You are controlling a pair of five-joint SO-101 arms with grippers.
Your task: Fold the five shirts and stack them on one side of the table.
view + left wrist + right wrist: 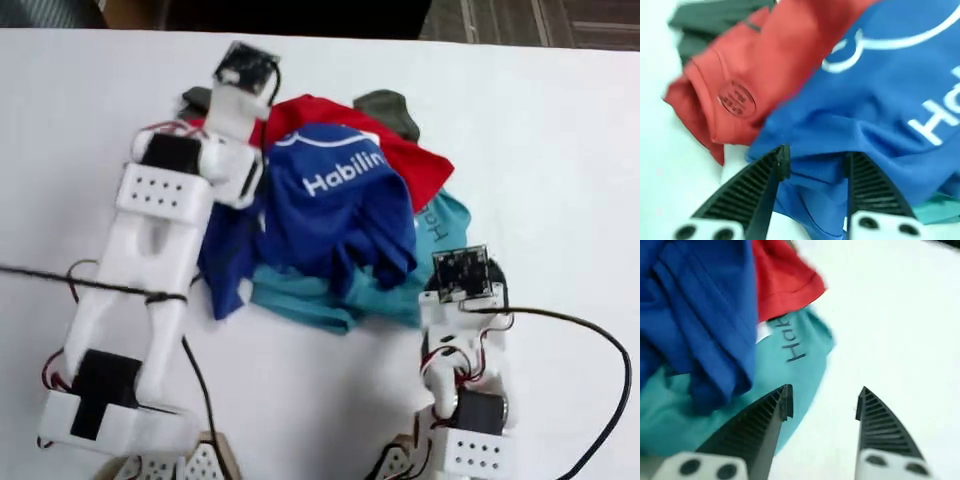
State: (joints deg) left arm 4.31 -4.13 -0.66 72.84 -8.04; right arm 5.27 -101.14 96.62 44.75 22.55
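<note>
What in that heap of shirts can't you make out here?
- Whether all five shirts are there: high view, blue shirt and red shirt cover what lies beneath.
- Dark grey shirt: high view, mostly under the red one.
- Whether the left hand touches the blue shirt: left wrist view, depth unclear.

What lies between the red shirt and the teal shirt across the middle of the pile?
The blue shirt, lying over both the red shirt and the teal shirt, as the high view shows. At one edge red meets teal directly.
</note>
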